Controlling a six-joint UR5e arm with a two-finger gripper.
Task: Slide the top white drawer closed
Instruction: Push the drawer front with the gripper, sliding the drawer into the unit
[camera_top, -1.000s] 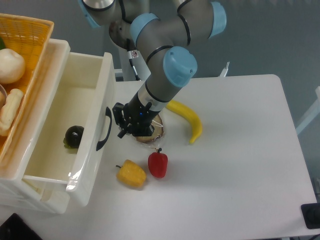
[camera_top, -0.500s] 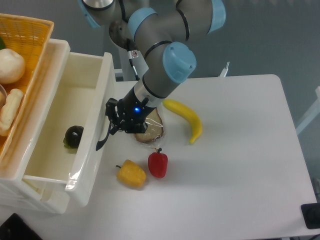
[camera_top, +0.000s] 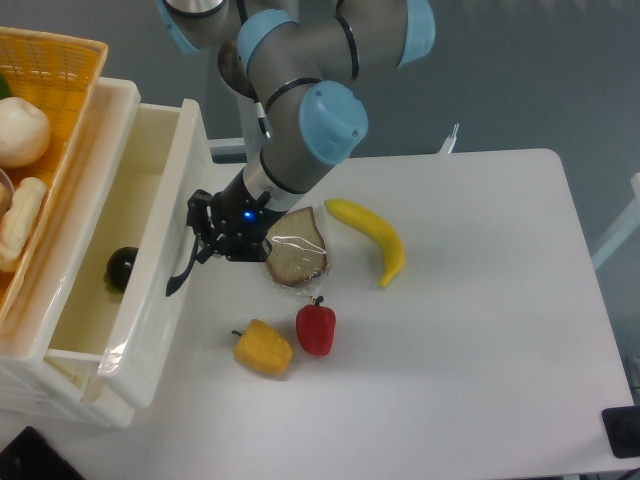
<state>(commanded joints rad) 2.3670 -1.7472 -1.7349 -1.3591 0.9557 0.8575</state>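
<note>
The deep glossy cream-white plastic top drawer (camera_top: 150, 260) stands at the left side of the white table (camera_top: 480, 330), partly pulled out of its cream-white cabinet (camera_top: 60, 390). Its front panel faces right and carries a black arched handle (camera_top: 183, 262). Inside the drawer box, a small dark round object (camera_top: 121, 268) lies on the floor near the front panel.

The black two-finger gripper (camera_top: 203, 240) of the grey and light-blue arm (camera_top: 300, 110) sits against the drawer front, right at the handle. Contact with the handle or panel appears likely, and the fingers are closed. A small blue light shows on the gripper body.

An orange woven basket (camera_top: 60, 80) rests on top of the cabinet, holding pale rounded items (camera_top: 20, 130).

On the table, just right of the gripper, lies a slice of brown bread in clear wrap (camera_top: 296, 255). A yellow banana (camera_top: 375, 240) lies further right, apart from the bread. A red bell pepper (camera_top: 316, 328) stands below the bread, and a yellow bell pepper (camera_top: 262, 347) lies just beside it to the left, near the drawer front's lower corner.
</note>
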